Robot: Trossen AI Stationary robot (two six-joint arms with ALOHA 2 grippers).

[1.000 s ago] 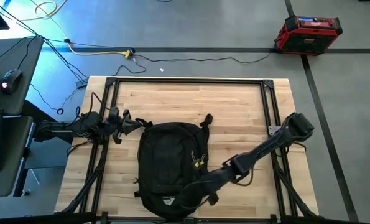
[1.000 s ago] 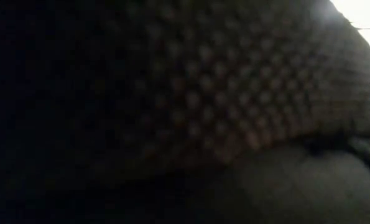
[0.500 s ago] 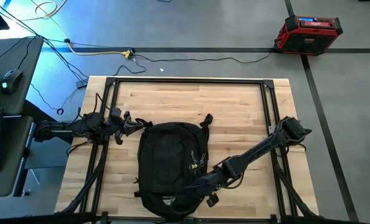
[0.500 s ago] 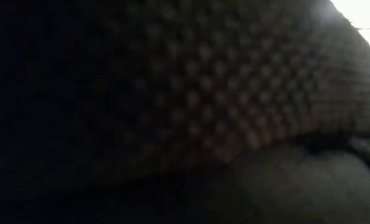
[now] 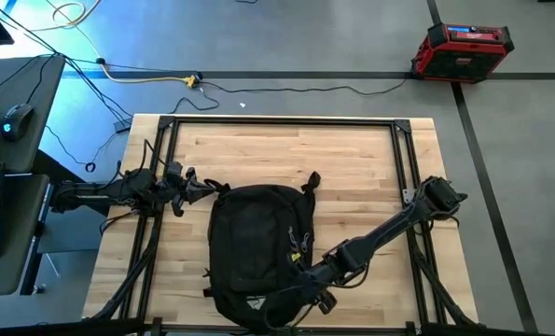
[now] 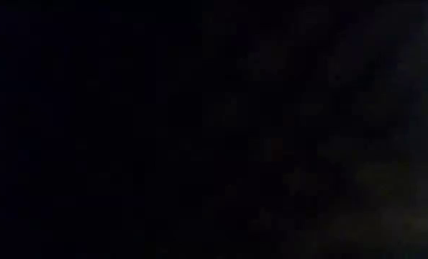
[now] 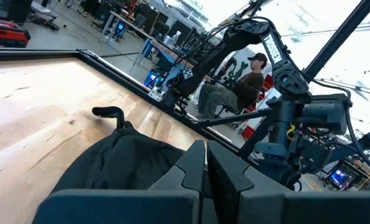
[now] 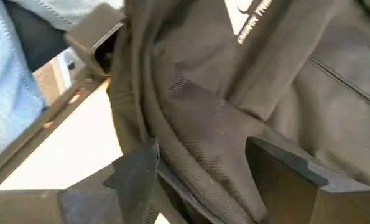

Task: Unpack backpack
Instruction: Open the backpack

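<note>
The black backpack [image 5: 254,247] lies flat on the middle of the wooden table [image 5: 352,159], with its white logo [image 5: 252,301] toward the near edge and its top loop [image 5: 310,179] toward the far side. My right gripper [image 5: 294,291] slants down at the backpack's near right corner. In the right wrist view its fingers [image 8: 135,171] stand open, with a fold of black backpack fabric [image 8: 203,124] between them, beside the logo [image 8: 247,18]. My left gripper [image 5: 205,187] waits shut on the strap at the backpack's far left corner. The low view is wholly dark. My right gripper comes slanting down from the table's right onto the backpack's near right corner, and a ridge of fabric [image 8: 191,155] runs between its open fingers. Whether the fingers touch the fabric I cannot tell. The backpack rests on the table.
Black frame rails [image 5: 412,187] run along the table's edges. Blue-jeans fabric [image 8: 10,74] of a person shows at the near edge, close to my right gripper. Another person [image 7: 234,87] sits beyond the table. A red case [image 5: 461,49] stands on the floor, far right.
My right gripper has tipped further downward and shifted slightly toward the near edge at the backpack's near right corner. The low view, which showed the backpack's mesh with light at one corner, has gone fully dark.
</note>
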